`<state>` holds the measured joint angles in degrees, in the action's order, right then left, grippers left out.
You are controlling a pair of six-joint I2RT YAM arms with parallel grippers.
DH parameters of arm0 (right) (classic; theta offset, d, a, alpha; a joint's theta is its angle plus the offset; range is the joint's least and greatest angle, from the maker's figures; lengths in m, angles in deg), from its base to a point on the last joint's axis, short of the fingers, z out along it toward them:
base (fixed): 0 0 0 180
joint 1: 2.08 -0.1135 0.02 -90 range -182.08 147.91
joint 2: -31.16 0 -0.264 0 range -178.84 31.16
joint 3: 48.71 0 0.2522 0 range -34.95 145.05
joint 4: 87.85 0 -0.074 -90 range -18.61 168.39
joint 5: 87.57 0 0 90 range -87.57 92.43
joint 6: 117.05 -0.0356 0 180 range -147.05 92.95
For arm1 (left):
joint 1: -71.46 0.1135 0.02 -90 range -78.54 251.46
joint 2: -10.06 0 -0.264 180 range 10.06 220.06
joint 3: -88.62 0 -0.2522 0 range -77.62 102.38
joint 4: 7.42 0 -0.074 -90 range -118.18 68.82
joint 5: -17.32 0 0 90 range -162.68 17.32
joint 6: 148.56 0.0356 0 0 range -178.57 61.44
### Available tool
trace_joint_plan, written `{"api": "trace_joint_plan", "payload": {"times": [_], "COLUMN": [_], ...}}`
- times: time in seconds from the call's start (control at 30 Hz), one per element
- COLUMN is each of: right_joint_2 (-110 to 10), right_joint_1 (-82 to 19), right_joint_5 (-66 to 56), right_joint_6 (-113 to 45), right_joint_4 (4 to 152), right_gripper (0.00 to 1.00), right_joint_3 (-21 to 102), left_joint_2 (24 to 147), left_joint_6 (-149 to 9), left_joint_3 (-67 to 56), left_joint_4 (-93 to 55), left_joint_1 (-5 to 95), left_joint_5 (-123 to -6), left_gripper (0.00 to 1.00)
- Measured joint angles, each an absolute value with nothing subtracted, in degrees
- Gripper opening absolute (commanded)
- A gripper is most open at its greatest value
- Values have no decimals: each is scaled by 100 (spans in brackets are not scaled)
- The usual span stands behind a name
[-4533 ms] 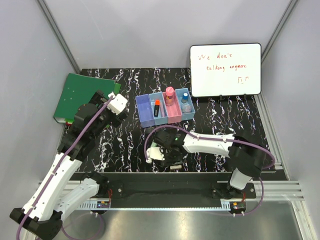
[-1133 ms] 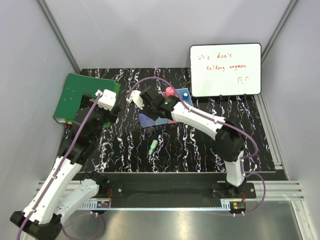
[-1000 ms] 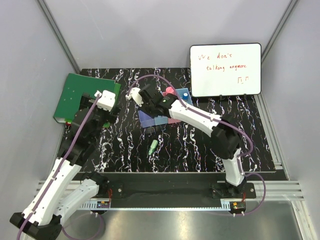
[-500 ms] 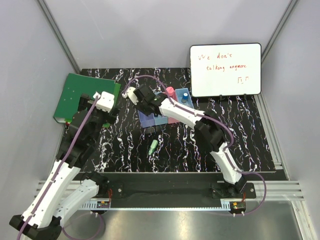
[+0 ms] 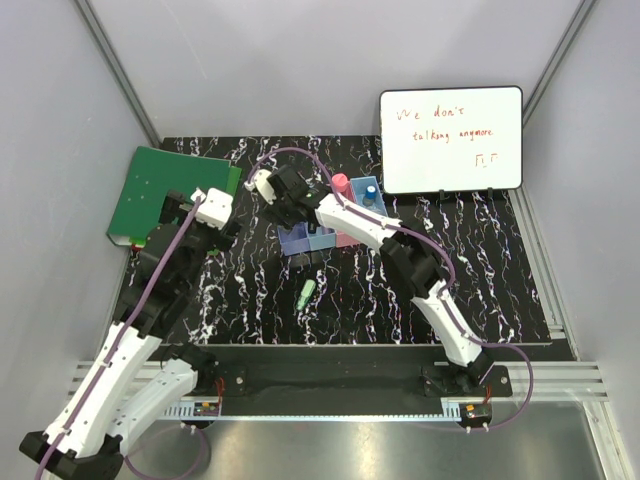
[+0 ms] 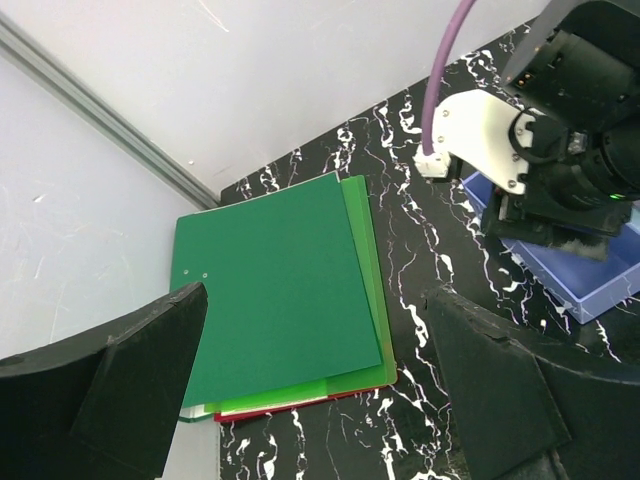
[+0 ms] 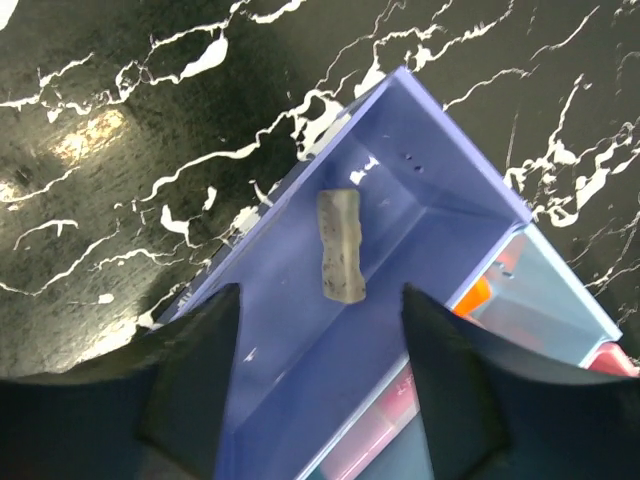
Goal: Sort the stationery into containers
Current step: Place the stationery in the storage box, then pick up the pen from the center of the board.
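Observation:
My right gripper (image 7: 320,300) hangs open over the leftmost blue bin (image 7: 300,370) of the containers (image 5: 322,238). A beige eraser (image 7: 340,245) is inside that bin, free of both fingers. The orange cap of the marker (image 7: 478,295) shows in the neighbouring bin. From above, a pink-capped tube (image 5: 340,183) and a blue-capped bottle (image 5: 371,189) stand in the bins further right, and a green highlighter (image 5: 306,292) lies loose on the table in front of the row. My left gripper (image 6: 315,300) is wide open and holds nothing, near the green binder (image 6: 275,290).
A whiteboard (image 5: 450,140) with orange writing stands at the back right. The green binder (image 5: 165,190) lies at the back left on the black marbled table (image 5: 400,300). Grey walls close in both sides. The right arm (image 5: 380,230) reaches across the bins.
My right gripper has gone from shut to open above the leftmost blue bin, and the eraser now sits in that bin. The left arm has barely moved.

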<state>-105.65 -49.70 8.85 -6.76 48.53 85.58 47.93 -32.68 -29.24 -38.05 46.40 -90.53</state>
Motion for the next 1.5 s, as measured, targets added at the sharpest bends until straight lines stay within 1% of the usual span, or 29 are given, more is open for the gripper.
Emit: {"api": "trace_joint_plan", "payload": {"times": [0.03,0.2,0.3,0.47,0.57,0.6,0.7,0.73,0.87,1.0,1.1,1.23,1.33,1.5], "right_joint_2": [-10565,-10515,-10347,-9750,-9188,-8981,-8377,-8159,-7354,-6642,-6141,-5497,-5175,-5022], "right_joint_1": [-4970,-4963,-4963,-4832,-4727,-4703,-4675,-4677,-4682,-4675,-4664,-4559,-4424,-4327], "right_joint_5": [894,977,1191,1696,2026,2131,2317,2356,2397,2391,2450,2620,2749,2878], "right_joint_6": [-687,-617,-627,-627,-597,-564,-455,-407,-308,-304,-258,-155,-72,72], "right_joint_4": [4890,5069,5248,5362,5489,5532,5648,5707,5683,5390,5231,5194,5194,5189], "right_gripper": [82,80,80,80,81,87,95,97,98,99,99,99,99,100], "right_joint_3": [8558,8484,8233,7533,7061,6910,6532,6394,5959,5774,5701,5627,5568,5529], "left_joint_2": [4795,4797,4775,4640,4594,4596,4721,4859,5829,6889,7350,7523,7584,7781], "left_joint_6": [-3268,-3268,-3268,-3268,-3263,-3244,-3158,-3134,-3075,-3075,-3180,-3576,-4006,-4822], "left_joint_3": [-2924,-2924,-2924,-2924,-2924,-2924,-2893,-2845,-2425,-2213,-2213,-2213,-2213,-2213], "left_joint_4": [-3809,-3824,-3829,-3829,-3827,-3846,-4095,-4266,-5064,-5411,-5540,-5529,-5490,-5466], "left_joint_1": [4640,4640,4640,4640,4640,4640,4640,4640,4633,4522,4369,4028,3724,3031], "left_joint_5": [-9038,-8959,-8937,-8876,-8760,-8629,-7986,-7700,-6517,-6061,-6087,-6351,-6688,-7300], "left_gripper": [99,99,99,99,99,99,99,99,99,98,98,97,97,99]}}
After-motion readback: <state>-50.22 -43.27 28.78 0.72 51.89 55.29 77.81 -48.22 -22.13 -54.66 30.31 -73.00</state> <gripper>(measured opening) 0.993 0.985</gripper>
